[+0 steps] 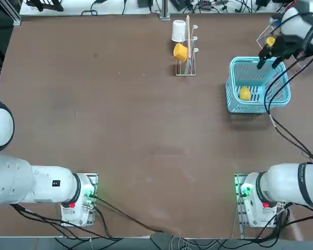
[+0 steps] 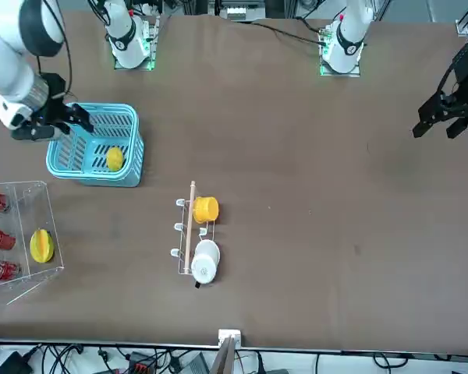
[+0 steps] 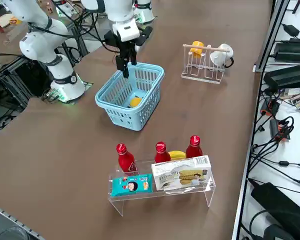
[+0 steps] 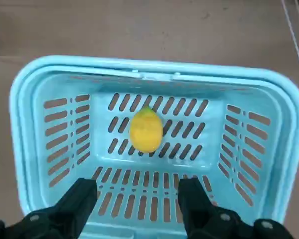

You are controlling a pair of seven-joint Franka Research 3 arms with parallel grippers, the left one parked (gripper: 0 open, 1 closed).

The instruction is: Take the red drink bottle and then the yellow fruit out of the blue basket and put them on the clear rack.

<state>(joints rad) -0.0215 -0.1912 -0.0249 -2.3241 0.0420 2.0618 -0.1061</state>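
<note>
Now the right claw (image 4: 139, 199) hangs empty, fingers spread wide, over the blue basket (image 3: 150, 70) at upper centre of the side view. Inside, the yellow fruit (image 4: 146, 129) lies on the slotted floor, below and slightly ahead of the fingertips, its long axis roughly along the claw's line of sight. Three red bottles already stand on the clear rack (image 3: 210, 186) at lower centre; the wrist points steeply down.

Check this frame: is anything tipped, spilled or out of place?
Nothing stands out. The three red bottles stand upright on the clear rack, the yellow fruit lies alone in the blue basket, and the open right gripper hovers above it.
</note>
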